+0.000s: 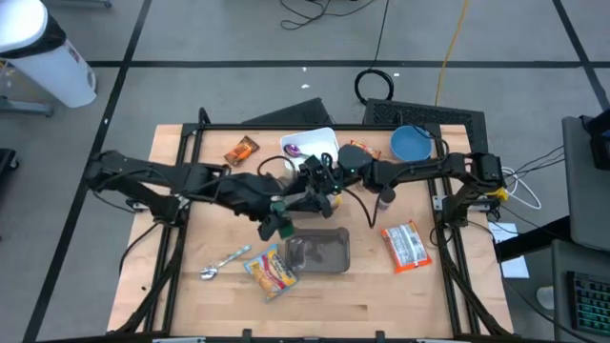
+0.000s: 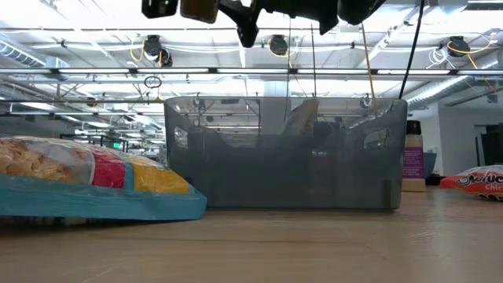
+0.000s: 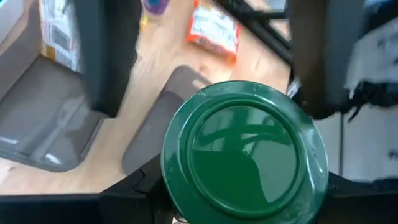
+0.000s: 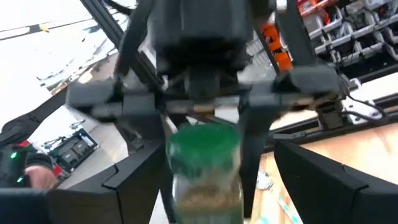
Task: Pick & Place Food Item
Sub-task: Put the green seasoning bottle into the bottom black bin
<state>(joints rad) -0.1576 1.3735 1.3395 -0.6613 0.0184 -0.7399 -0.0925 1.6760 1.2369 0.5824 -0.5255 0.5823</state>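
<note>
The left gripper (image 1: 286, 211) holds a green-lidded jar (image 3: 244, 151) between its fingers, lifted just beside and above the grey bin (image 1: 319, 252), while the right gripper (image 1: 329, 179), close against the jar from the other side, has fingers I cannot tell as open or closed. This looks like a mid-air transfer or carry; next the right gripper should take the jar. Visible: two spoons (image 1: 225, 262), three snack packets, one blue bowl (image 1: 412, 143).

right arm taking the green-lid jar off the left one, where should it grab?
Probably the clear body of the jar, below the green lid. The left gripper holds it from the lid end, with the lid facing its wrist, so the far end looks free. Bring the right gripper, jaws open, in from that opposite end and close across the round body.
</note>
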